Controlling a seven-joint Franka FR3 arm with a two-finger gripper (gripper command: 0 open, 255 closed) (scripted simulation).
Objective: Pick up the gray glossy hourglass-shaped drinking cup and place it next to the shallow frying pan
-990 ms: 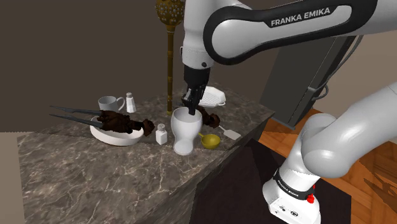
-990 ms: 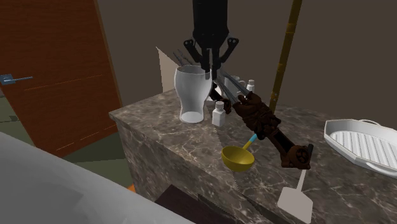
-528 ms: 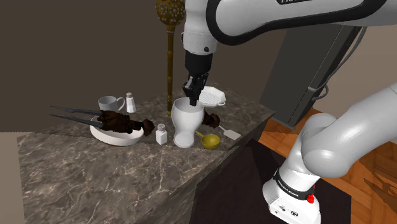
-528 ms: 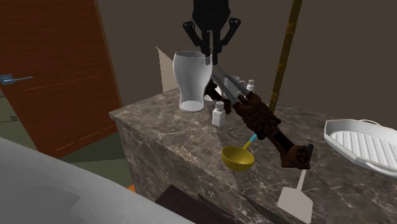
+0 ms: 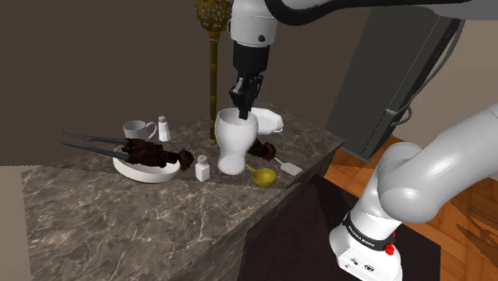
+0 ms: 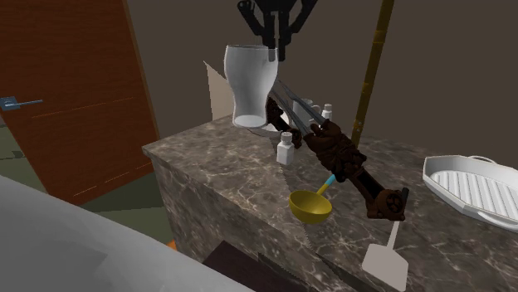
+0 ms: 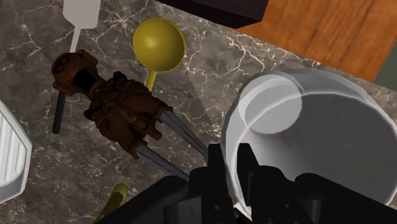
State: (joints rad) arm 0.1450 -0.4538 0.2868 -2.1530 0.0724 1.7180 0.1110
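Rising since a second ago: the cup (image 5: 233, 142) stood on the marble counter (image 5: 120, 207) then and now hangs clear of it; the gripper (image 5: 244, 100) has gone up with it.
Landmark: yellow ladle (image 5: 263, 175), lying on the counter.
Cup position: in the air, up and to the shoulder view's left of the ladle.
Grip: fingers clamped on the cup's rim wall, one inside, one outside.
Cup colour: pale grey, glossy.
Counts: one cup, one ladle, one white ribbed pan (image 5: 267, 120), one white spatula (image 5: 289, 167), one mug (image 5: 137, 128), two small white shakers (image 5: 203, 168), one white plate (image 5: 144, 172), two two-pronged metal utensils with dark brown carved handles.
Pan: behind the ladle in the shoulder view.
Spatula: just beside the ladle, on the shoulder view's right.
Cup orientation: upright, mouth up, foot down.
Long axis: vertical.
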